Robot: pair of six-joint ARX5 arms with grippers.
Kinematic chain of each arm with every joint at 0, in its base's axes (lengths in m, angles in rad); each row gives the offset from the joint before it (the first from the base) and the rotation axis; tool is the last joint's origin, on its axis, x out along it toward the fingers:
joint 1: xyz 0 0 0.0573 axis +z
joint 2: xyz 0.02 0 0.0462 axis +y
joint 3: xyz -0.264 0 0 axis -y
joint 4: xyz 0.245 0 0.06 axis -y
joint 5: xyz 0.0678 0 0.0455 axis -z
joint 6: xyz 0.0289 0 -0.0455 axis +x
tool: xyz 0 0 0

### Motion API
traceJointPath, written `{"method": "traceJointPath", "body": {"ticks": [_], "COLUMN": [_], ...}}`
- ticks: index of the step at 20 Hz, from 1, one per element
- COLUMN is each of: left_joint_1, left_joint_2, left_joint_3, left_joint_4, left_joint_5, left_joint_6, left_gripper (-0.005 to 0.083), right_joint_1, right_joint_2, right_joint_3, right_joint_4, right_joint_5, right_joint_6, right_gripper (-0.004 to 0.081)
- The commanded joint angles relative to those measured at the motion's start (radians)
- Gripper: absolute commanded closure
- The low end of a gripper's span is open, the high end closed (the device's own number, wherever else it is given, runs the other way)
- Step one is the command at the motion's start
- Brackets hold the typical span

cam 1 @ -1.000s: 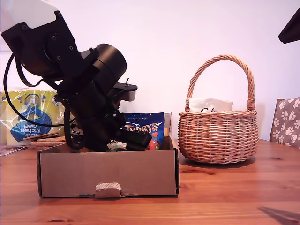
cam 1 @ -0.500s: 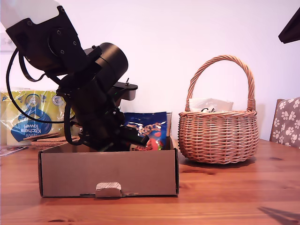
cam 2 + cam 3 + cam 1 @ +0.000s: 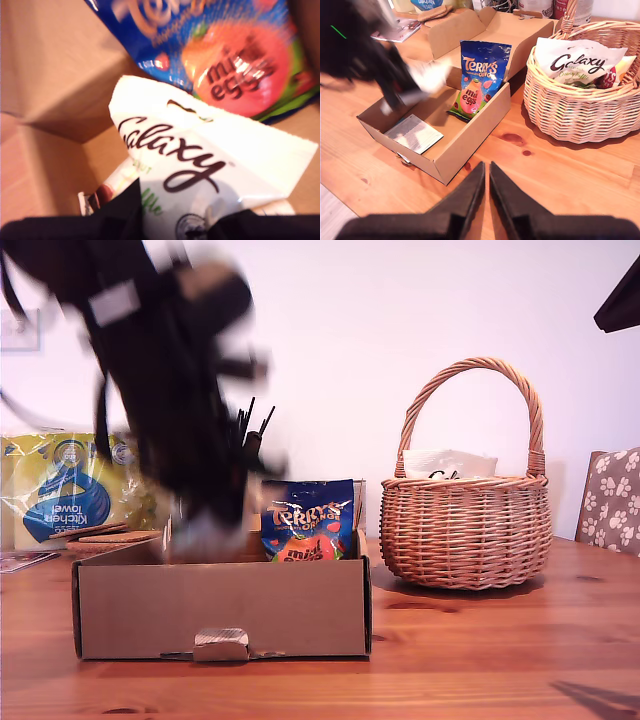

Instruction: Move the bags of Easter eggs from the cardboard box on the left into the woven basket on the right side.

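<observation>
Terry's bag: blue, upright against the far wall of the box. White Galaxy bag lifted inside box. Another Galaxy bag lies in the basket.

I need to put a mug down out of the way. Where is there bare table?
Bare wood lies in front of the cardboard box and the woven basket, around my second gripper. Behind the box it is crowded with packs.
</observation>
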Motion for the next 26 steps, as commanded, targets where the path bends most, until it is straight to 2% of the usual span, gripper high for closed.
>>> {"method": "traceJointPath", "body": {"ticks": [1,3,5,8,10,14,17,21,26], "left_joint_1": [-0.003,-0.003,-0.003,-0.005,-0.014,-0.014,-0.029,-0.060,-0.074], "left_joint_2": [-0.048,-0.094,-0.103,-0.089,-0.070,-0.009,0.066,0.206,0.417], "left_joint_3": [-0.011,-0.011,-0.011,-0.011,-0.011,-0.010,0.035,0.210,0.447], "left_joint_4": [0.005,0.044,0.143,0.312,0.419,0.600,0.665,0.666,0.647], "left_joint_5": [0.027,0.098,0.199,0.376,0.447,0.540,0.582,0.605,0.618], "left_joint_6": [-0.010,-0.024,-0.022,-0.021,-0.021,-0.021,-0.021,0.022,0.039], "left_gripper": [0.0664,0.0664,0.0664,0.0662,0.0659,0.0637,0.0620,0.0620,0.0620], "right_joint_1": [-0.002,-0.002,-0.002,-0.002,-0.002,-0.002,-0.002,-0.002,-0.002], "right_joint_2": [0.005,0.005,0.002,-0.036,-0.082,-0.200,-0.246,-0.261,-0.273], "right_joint_3": [-0.023,-0.023,-0.023,-0.021,-0.021,-0.009,-0.006,-0.005,0.014], "right_joint_4": [0.009,0.009,0.010,0.009,0.006,0.002,-0.016,-0.043,-0.043], "right_joint_5": [0.002,0.002,0.004,0.085,0.137,0.173,0.176,0.174,0.207], "right_joint_6": [0.001,0.002,0.020,0.045,0.055,0.082,0.082,0.121,0.122], "right_gripper": [0.0778,0.0780,0.0780,0.0780,0.0780,0.0780,0.0780,0.0780,0.0780]}}
